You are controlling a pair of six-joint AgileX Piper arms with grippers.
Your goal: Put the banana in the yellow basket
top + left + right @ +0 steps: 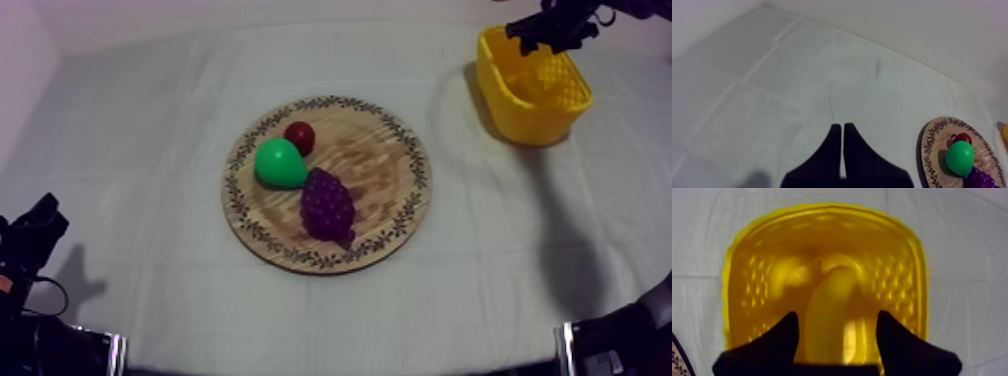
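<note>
One banana [832, 303] inside yellow basket [747, 278], directly below right tool [836, 314], spread wide, empty.

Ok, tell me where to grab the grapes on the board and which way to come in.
Probably come straight down from above and pinch the grapes across their wider middle, closing on their left and right sides in the top view. The bunch lies flat on the board, tapering toward its near rim, with bare wood on both flanks; the pear crowds its far end.
</note>
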